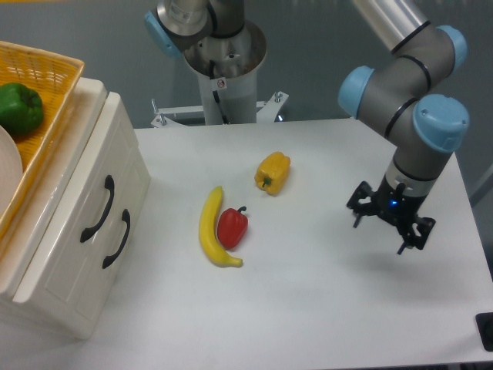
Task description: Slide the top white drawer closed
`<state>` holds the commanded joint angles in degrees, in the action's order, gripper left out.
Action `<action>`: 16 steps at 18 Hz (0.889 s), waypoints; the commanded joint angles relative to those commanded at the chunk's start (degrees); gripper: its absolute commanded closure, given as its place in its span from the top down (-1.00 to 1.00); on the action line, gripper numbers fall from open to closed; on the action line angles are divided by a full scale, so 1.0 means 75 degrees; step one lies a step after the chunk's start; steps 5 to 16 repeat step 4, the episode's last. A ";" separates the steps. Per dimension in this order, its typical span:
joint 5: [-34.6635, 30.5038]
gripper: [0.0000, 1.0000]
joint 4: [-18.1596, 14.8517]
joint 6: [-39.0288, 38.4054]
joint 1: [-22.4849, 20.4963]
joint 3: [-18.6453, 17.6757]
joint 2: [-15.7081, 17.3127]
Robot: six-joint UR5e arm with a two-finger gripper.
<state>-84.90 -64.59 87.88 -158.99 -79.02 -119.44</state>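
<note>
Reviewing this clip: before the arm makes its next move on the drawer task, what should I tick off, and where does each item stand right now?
1. Top white drawer shut flush with the cabinet front: ok, both drawer fronts look level, no gap shows.
2. Gripper free of load: ok, fingers spread, nothing between them.
3. Gripper clear of the table items: ok, it hangs over bare table well right of the yellow pepper, red pepper and banana.
4. Gripper near the drawer handle: not ok, it is at the far side of the table from the cabinet.
5. Basket on the cabinet top steady: cannot tell.
</note>
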 joint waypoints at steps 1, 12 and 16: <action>-0.0071 1.00 -0.0256 0.0129 -0.0105 0.0210 -0.0081; -0.0270 1.00 -0.1474 0.0516 -0.0258 0.1251 -0.0456; -0.0270 1.00 -0.1474 0.0516 -0.0258 0.1251 -0.0456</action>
